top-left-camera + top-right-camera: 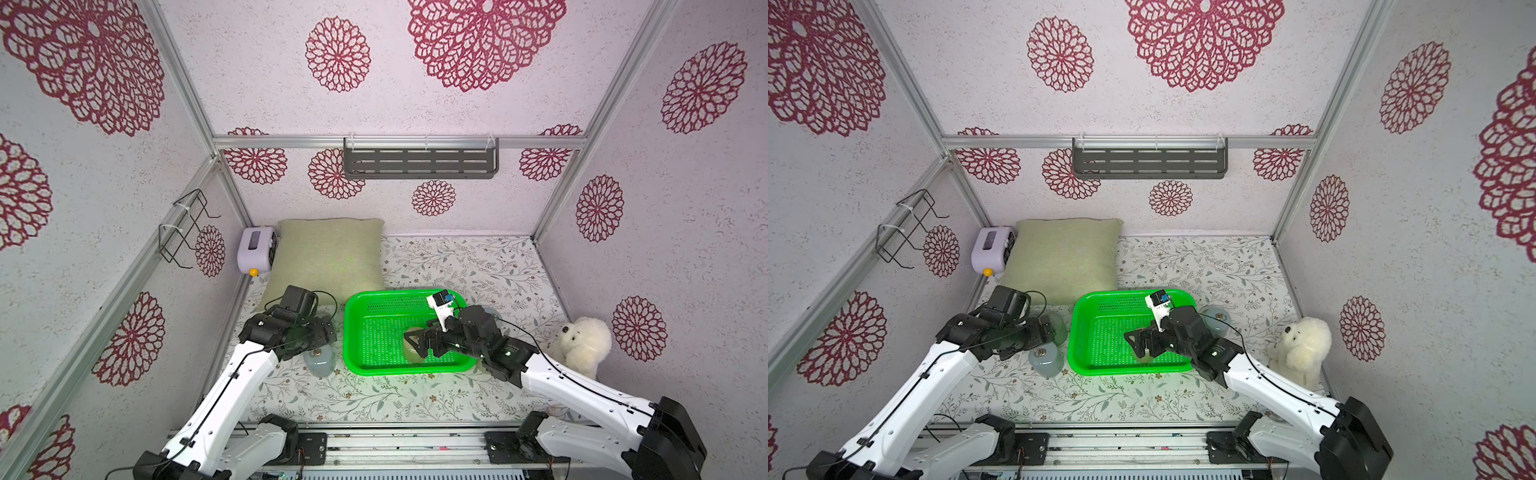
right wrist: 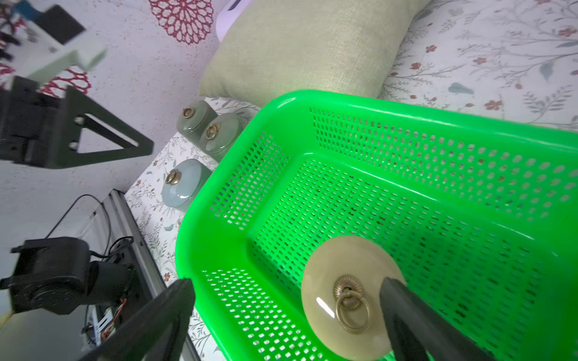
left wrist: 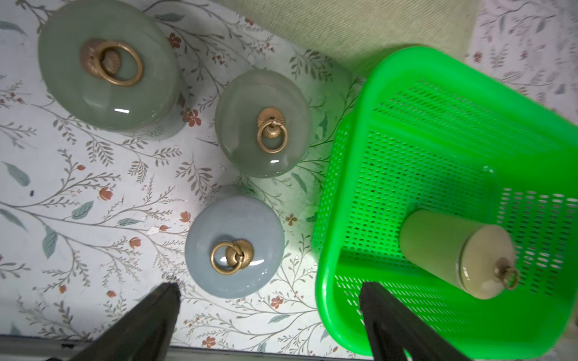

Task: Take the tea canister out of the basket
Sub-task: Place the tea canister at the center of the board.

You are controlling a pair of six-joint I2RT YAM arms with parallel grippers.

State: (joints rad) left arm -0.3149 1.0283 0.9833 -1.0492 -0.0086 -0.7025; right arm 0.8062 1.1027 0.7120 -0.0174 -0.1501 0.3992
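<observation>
While the tea canister (image 2: 350, 297) stood upright in the basket (image 2: 375, 104), lower right of the wrist frame, the nearer right tool (image 2: 287, 283) hung just above, spread wide and empty, one finger (image 2: 406, 315) crossing its lid.

No writing, label, brand or number can be read anywhere in these views.

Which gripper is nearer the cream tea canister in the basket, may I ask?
Right: the right gripper is open above the cream tea canister; the left gripper is beside the basket.
</observation>
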